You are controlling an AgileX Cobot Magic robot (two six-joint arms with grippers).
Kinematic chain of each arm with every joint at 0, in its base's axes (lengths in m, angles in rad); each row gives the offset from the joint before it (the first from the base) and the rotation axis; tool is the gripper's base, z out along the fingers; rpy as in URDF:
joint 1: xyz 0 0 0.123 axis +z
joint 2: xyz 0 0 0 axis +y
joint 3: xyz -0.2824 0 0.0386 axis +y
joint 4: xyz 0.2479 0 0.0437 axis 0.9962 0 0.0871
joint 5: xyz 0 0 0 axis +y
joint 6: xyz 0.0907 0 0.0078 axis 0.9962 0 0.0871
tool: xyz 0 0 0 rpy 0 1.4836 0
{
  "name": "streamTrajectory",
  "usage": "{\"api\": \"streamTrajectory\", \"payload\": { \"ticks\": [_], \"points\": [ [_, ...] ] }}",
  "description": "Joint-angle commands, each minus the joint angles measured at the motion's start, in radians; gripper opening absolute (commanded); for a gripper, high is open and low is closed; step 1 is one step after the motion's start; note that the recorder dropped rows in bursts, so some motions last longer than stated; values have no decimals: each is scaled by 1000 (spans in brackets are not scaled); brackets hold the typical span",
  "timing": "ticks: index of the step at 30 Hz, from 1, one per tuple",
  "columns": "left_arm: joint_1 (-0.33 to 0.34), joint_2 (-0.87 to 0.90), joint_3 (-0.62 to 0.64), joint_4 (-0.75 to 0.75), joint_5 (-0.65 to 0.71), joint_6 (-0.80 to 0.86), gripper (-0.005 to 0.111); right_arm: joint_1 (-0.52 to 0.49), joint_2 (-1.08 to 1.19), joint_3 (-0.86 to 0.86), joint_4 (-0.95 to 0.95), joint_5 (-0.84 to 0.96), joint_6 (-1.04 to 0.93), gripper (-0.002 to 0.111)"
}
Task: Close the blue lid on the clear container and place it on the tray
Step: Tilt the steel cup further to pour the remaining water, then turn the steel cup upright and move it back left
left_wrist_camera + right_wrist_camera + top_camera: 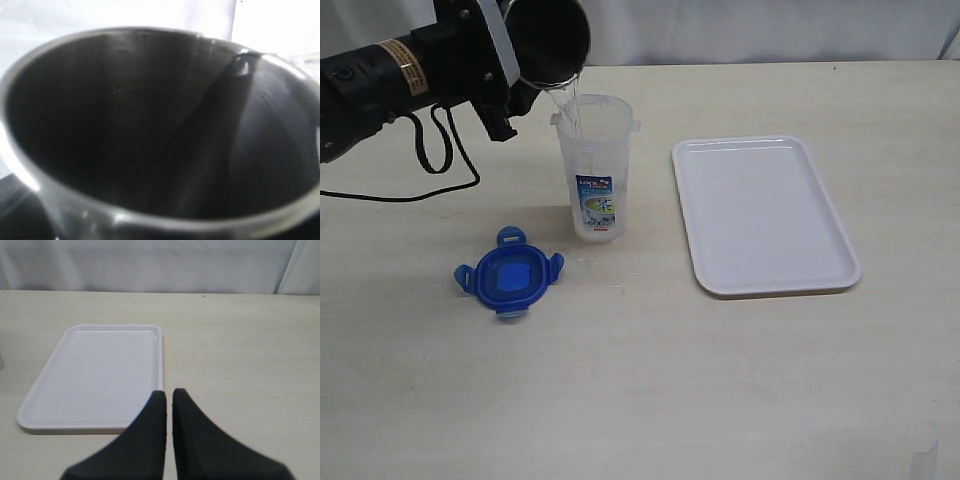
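Note:
The clear container (595,170) stands upright and uncovered in the middle of the table, its label facing the camera. The blue lid (509,272) lies flat on the table in front of it, to the left, with its flaps spread. My left gripper (510,55) is shut on a grey steel cup (548,40), tipped over the container's mouth, and a thin stream of water (570,105) runs from it into the container. In the left wrist view the cup's dark inside (150,125) fills the picture. The white tray (760,215) lies to the right. My right gripper (169,395) is shut and empty, held well above the table, back from the tray (95,365).
A black cable (430,170) loops from the left arm down onto the table at the far left. A few water drops (617,285) lie on the table just in front of the container. The right arm is out of the exterior view.

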Motion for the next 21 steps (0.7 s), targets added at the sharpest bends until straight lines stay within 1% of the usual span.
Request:
{"api": "streamTrajectory", "payload": {
  "ticks": [1,4,9,12,15,18,21],
  "points": [
    [-3,-12,-15,-24,-63,-104,0,2,-5,1,3,-2,-7,5],
    [-3,-12,-15,-54,-58,-222,0,2,-5,1,3,-2,-7,5],
    [-3,-12,-15,-111,-39,-369,0,2,-5,1,3,-2,-7,5],
    [-3,-12,-15,-218,-19,-471,0,2,-5,1,3,-2,-7,5],
    [-1,3,-15,-349,-16,-499,0,2,-5,1,3,-2,-7,5],
    [-1,49,-25,-437,-31,-506,0,2,-5,1,3,-2,-7,5],
    [7,107,-64,-433,-33,-590,0,2,-5,1,3,-2,-7,5]
  ]
}}
